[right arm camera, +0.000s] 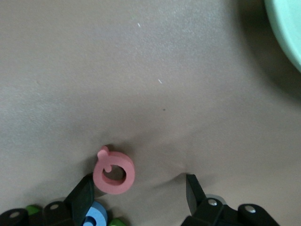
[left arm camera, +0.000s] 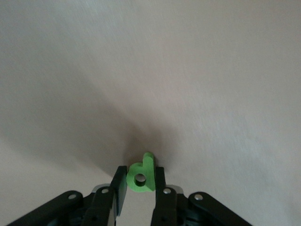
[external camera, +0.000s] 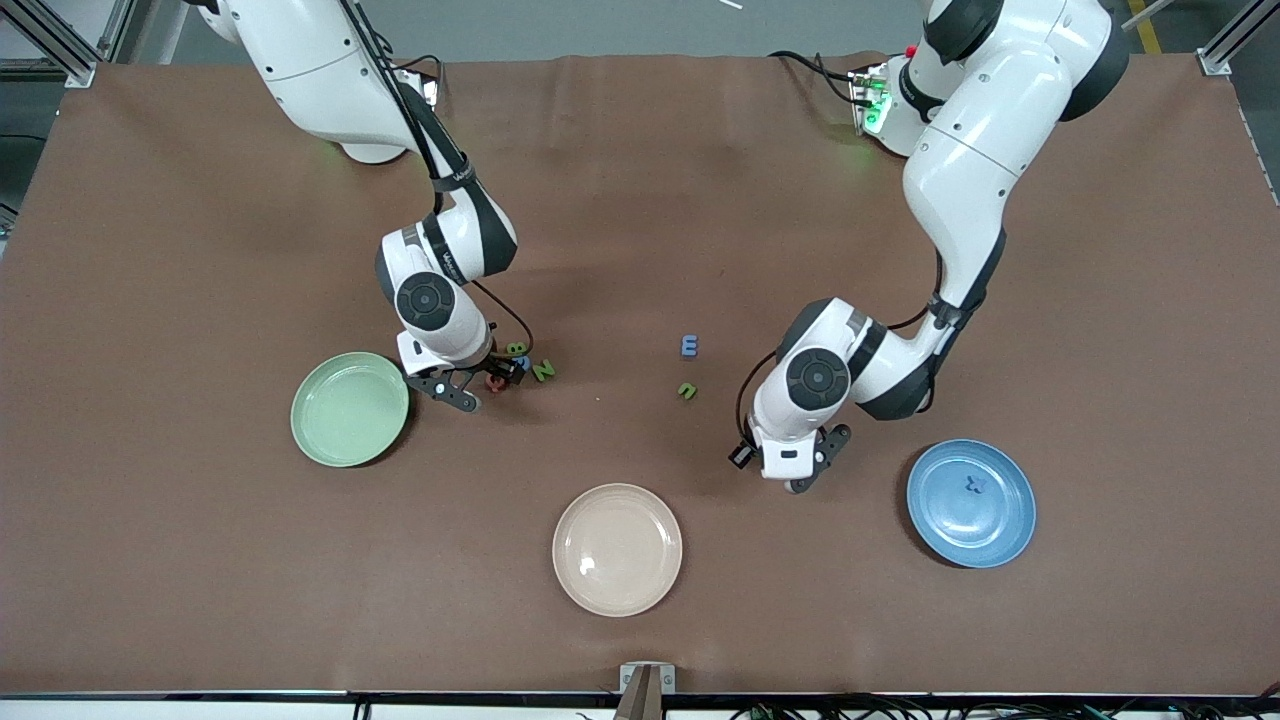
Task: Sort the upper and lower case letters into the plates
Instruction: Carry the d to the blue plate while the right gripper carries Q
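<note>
My left gripper [external camera: 812,468] is shut on a green letter p [left arm camera: 141,176] and holds it low over the brown cloth, between the cream plate and the blue plate [external camera: 990,530]. A blue x [external camera: 972,485] lies in the blue plate. My right gripper [external camera: 480,385] is open and down at the cloth beside the mint green plate [external camera: 349,408]. The red Q [right arm camera: 114,173] lies between its jaws, against one finger [right arm camera: 84,195]. A green B [external camera: 517,349], a blue letter [external camera: 524,362] and a green N [external camera: 543,370] cluster beside it. A blue E [external camera: 689,346] and a green u [external camera: 687,390] lie mid-table.
A cream-beige plate [external camera: 617,549] sits near the front edge, with nothing in it. The mint plate's rim shows in the right wrist view [right arm camera: 287,28]. Brown cloth [external camera: 640,200] covers the whole table.
</note>
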Motion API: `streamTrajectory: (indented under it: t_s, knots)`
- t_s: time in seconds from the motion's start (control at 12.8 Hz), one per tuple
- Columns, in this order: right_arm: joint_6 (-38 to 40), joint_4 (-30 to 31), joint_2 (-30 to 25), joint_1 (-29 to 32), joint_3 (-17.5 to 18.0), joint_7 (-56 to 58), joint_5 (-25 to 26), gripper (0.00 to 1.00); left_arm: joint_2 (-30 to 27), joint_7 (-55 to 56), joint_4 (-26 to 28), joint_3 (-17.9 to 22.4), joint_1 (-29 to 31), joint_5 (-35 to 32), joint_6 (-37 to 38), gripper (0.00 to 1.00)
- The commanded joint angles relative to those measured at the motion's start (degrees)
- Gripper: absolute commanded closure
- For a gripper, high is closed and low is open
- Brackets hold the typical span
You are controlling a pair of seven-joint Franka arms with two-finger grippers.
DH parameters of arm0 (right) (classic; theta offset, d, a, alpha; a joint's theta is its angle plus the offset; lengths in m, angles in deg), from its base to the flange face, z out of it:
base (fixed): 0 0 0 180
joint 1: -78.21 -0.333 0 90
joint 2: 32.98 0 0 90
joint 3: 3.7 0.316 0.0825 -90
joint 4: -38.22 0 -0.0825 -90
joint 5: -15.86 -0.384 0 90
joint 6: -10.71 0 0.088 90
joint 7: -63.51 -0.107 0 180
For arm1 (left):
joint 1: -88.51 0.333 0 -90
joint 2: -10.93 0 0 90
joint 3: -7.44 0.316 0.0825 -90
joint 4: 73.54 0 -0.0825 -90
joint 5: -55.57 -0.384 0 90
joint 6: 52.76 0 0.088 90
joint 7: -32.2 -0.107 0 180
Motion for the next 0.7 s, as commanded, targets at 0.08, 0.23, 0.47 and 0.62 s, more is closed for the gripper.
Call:
streamTrajectory:
  t_s: [0.08, 0.23, 0.47, 0.62]
  knots:
    - [-3.47, 1.79, -0.98, -0.26, -0.33, -0.96, 0.66, 0.14, -4.59, -6.09, 0.29, -0.11, 5.83, -1.06, 5.78, 1.00]
    - [-3.83, 1.70, -0.80, -0.17, -0.33, -0.96, 0.67, 0.20, -5.65, -14.06, 0.38, -0.19, 10.40, -2.37, 7.19, 1.00]
    - [-3.83, 1.70, -0.80, -0.08, -0.33, -1.14, 0.49, 0.35, -6.53, -22.44, 0.12, -0.19, 15.33, -2.55, 8.33, 1.00]
    - [-3.83, 1.79, -0.80, -0.08, -0.25, -1.31, 0.40, 0.53, -6.62, -27.98, 0.12, -0.19, 17.70, -2.55, 9.84, 0.99]
